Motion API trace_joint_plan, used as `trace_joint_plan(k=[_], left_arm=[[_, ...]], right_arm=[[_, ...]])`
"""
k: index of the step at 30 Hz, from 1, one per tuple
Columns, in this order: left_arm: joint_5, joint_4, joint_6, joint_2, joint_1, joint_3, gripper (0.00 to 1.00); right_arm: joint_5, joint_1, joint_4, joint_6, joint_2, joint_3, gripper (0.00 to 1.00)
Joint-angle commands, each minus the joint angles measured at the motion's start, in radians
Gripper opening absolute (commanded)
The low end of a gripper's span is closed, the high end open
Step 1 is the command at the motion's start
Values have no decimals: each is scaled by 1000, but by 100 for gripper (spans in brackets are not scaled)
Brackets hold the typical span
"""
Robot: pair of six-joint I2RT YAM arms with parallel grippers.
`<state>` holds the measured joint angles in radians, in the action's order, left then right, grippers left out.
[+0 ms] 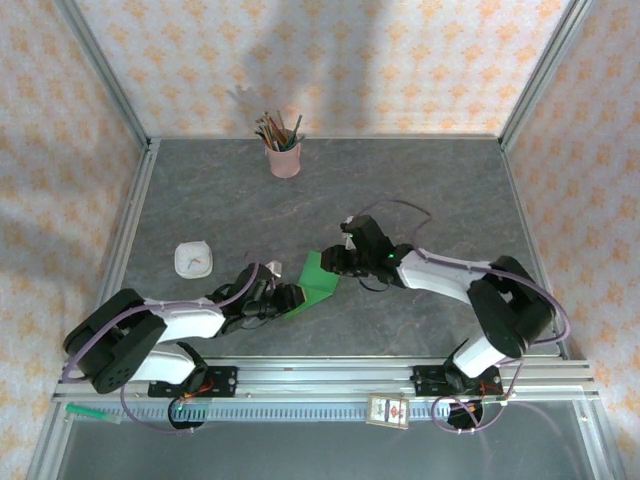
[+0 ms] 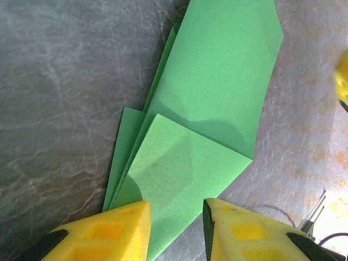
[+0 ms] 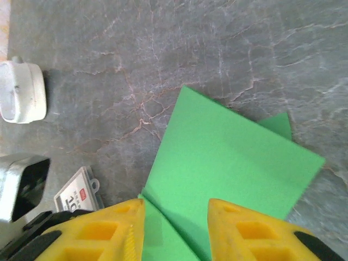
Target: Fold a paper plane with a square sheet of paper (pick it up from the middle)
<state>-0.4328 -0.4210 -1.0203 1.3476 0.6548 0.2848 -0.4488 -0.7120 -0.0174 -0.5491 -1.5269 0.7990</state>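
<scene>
While both my arms reach inward over the grey marbled worktop [image 1: 420, 190], they meet near its middle, a little toward the near edge: the left arm [image 1: 170, 325] comes in from the left and the right arm [image 1: 470, 280] from the right. Between them lies the square sheet of paper [image 1: 320, 280], bright green and creased into a narrower shape of overlapping layers. From my left wrist I see one flap folded over the broad panel of paper [image 2: 217, 81], and thin green edges peek out along its left side. My left jaws stand spread, the paper's near corner running into the gap between the yellow fingers [image 2: 109, 234] — not pinched. My right jaws are spread too, and the opposite end of the paper [image 3: 228, 157] lies below those fingers [image 3: 250, 228]. Well behind, near the back wall, a pink cup of pencils [image 1: 284, 160] stands upright. To the left of the paper sits a small white round-cornered object [image 1: 193, 259].
</scene>
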Motion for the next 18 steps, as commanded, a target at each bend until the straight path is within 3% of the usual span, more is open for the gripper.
trace_joint_plan(k=[1,5,18], left_arm=[[49,-8,-18,37,4,11,35],[48,-12,-20,51,4,8,35],[48,-7,-17,42,6,1,35]], right_arm=[[4,2,26,-75,45,-79,36],[-31,-11,-87,-150,54,-148,38],[-30,-44,-177,-209,-21,-193,37]])
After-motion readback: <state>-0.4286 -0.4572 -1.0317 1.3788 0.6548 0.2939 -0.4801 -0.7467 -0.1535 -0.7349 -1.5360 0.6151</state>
